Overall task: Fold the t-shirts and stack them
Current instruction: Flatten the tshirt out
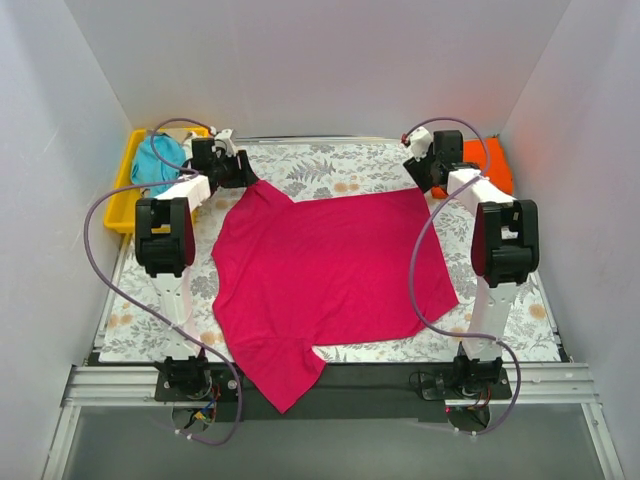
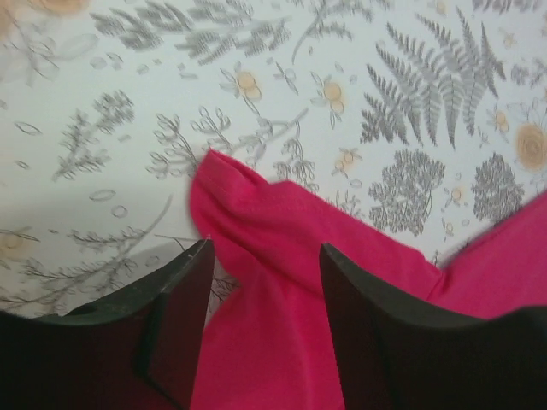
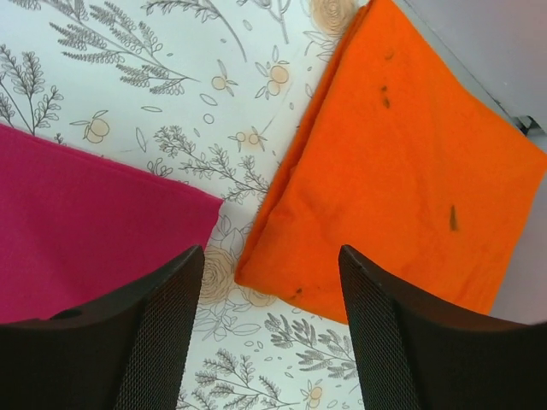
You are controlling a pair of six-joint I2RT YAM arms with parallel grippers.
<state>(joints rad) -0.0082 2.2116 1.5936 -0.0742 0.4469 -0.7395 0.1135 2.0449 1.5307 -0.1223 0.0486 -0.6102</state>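
The spread magenta-pink cloth t-shirt point(image 1: 330, 270) covers the middle of the floral-patterned table cover point(image 1: 330, 160), with one sleeve hanging over the near edge. Bare cover runs along the far edge between the left gripper point(image 2: 265, 256) and the right gripper point(image 3: 272, 256). Narrower bare strips lie left and right of the shirt, each with an arm above it. A yellow plastic tray point(image 1: 122, 195) holding bunched teal cloth point(image 1: 160, 165) blocks the far left corner. A folded orange cloth shirt point(image 3: 402, 162) fills the far right corner. A slim bare gap separates it from the magenta corner, below the right gripper's parted jaws. White walls point(image 1: 320, 60) close the left, right and far sides.
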